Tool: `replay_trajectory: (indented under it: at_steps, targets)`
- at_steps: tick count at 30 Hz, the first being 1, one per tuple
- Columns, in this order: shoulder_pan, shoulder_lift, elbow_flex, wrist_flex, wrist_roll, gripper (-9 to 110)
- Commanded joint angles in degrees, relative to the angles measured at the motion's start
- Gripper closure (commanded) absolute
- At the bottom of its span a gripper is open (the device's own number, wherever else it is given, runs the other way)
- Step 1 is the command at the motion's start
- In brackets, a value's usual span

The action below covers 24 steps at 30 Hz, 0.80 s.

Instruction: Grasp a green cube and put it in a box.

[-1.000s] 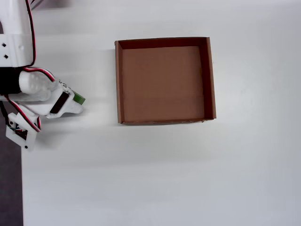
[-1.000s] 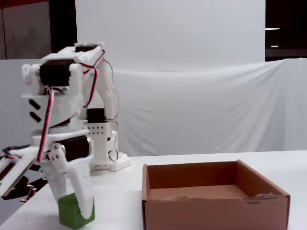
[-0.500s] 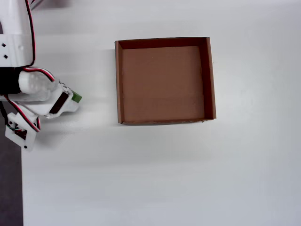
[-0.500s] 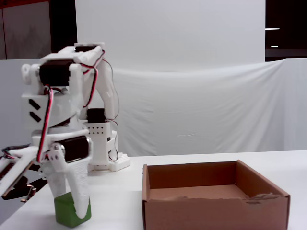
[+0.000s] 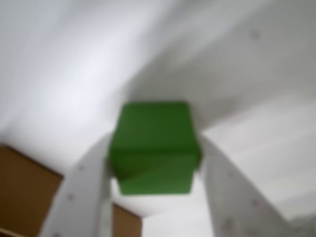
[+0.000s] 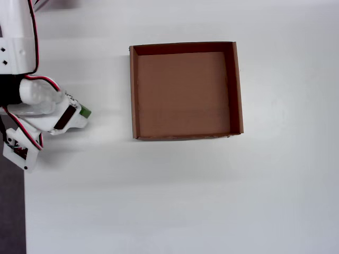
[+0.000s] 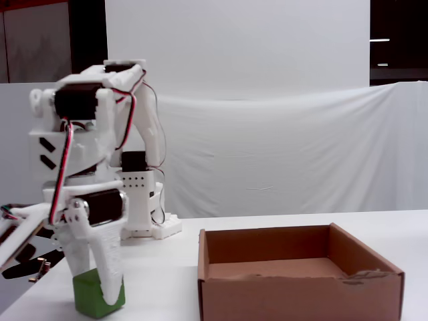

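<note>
Small bright-green matte cube [image 7: 97, 293] clamped between white two-finger gripper [image 7: 99, 294] jaws.
Cube sits low between the fingertips; shallow brown cardboard box [image 7: 299, 277] stands apart beside them, empty.

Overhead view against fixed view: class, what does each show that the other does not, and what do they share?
Only overhead: the whole flat floor of the shallow brown cardboard box. Only fixed: the arm's upright base, the white cloth backdrop, the box's torn front wall. Both: the small bright-green cube between the white gripper fingers, outside the box.
</note>
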Motion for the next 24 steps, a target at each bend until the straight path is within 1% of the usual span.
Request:
replay_trajectory:
  at_steps: [1, 7, 13, 24]
  targets:
    - [-1.41, 6.50, -2.72, -0.44, 0.18, 88]
    - [-5.27, 13.80, -2.55, 3.08, -0.26, 88]
    - [-11.78, 19.86, -0.97, 4.13, -0.35, 87]
    - [-28.56, 27.25, 3.69, 7.56, 0.09, 86]
